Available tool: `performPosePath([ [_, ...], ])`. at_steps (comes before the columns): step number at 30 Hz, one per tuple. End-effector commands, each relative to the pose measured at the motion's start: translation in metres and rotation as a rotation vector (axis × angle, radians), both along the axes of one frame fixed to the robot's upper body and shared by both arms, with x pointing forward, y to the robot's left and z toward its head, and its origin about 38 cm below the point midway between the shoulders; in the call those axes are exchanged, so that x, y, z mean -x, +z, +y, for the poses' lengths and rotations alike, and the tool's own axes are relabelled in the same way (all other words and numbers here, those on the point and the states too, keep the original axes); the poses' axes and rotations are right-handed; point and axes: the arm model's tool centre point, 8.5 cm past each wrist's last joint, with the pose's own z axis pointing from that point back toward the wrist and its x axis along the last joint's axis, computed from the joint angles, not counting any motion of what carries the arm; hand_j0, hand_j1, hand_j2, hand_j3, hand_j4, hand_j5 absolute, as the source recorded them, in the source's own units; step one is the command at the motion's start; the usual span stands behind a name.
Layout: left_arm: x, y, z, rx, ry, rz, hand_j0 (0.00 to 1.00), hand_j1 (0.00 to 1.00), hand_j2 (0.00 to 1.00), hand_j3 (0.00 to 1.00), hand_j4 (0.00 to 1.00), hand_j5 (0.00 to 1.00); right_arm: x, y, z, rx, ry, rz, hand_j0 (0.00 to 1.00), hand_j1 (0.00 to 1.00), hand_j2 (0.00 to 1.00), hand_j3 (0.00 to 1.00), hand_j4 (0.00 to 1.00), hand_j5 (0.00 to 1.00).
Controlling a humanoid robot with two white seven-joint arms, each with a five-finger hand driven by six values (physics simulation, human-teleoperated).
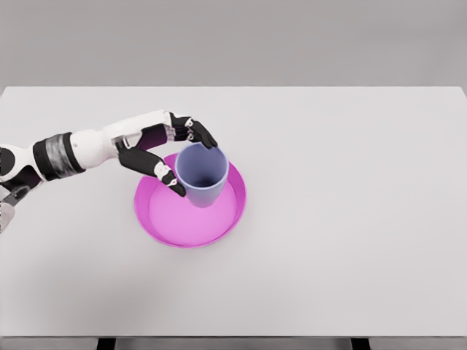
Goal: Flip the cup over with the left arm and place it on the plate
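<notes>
**Cup upright over the plate, release still to come**

Nearest the camera, the front stretch of the white table (328,292) lay bare along the bottom of the frame. Just left of centre sat the pink plate (191,226), its rim and most of its floor in plain sight. Over the plate's upper half stood the blue-grey cup (202,175), mouth up and open toward the camera, tilted only slightly; its base appeared to be on or just above the plate, though contact could not be confirmed from this angle. The left hand (169,154), its arm entering from the left edge, gripped the cup: the thumb (174,181) pressed the near left wall while the fingers (201,135) curled around the far rim. The right arm was out of view.

By the look of it, the flip was finished and the cup had reached its target. What remained, it seemed, was to settle the base flat, loosen the grip and draw the hand clear without tipping the cup.
</notes>
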Motion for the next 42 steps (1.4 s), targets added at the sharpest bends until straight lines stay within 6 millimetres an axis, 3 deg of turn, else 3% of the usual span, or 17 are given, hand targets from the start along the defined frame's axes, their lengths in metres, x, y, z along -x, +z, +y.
performPosePath([
  [1,-0.007,-0.009,-0.001,-0.015,0.024,0.032,0.55,0.55,0.55,0.55,0.55,0.55,0.0,0.0,0.0,0.001,0.0,0.001,1.0,1.0,1.0,1.0,1.0,1.0],
  [13,-0.014,-0.016,0.007,0.008,0.068,0.119,0.57,0.57,0.57,0.57,0.57,0.57,0.0,0.0,0.0,0.001,0.0,0.001,1.0,1.0,1.0,1.0,1.0,1.0],
  [18,-0.02,-0.04,0.014,0.012,0.113,0.178,0.57,0.57,0.57,0.57,0.57,0.57,0.0,0.0,0.0,0.001,0.0,0.001,1.0,1.0,1.0,1.0,1.0,1.0],
  [25,-0.029,-0.054,0.032,-0.013,0.174,0.204,0.57,0.57,0.57,0.57,0.57,0.57,0.0,0.0,0.0,-0.001,0.0,0.001,1.0,1.0,1.0,1.0,1.0,1.0],
  [29,-0.029,-0.06,0.023,-0.017,0.166,0.205,0.57,0.57,0.57,0.57,0.57,0.57,0.0,0.0,0.0,-0.001,0.0,0.001,1.0,1.0,1.0,1.0,1.0,1.0],
  [42,-0.025,-0.069,0.024,-0.027,0.168,0.22,0.58,0.58,0.58,0.58,0.58,0.58,-0.001,0.0,0.0,0.001,0.0,-0.001,1.0,1.0,1.0,1.0,1.0,1.0],
])
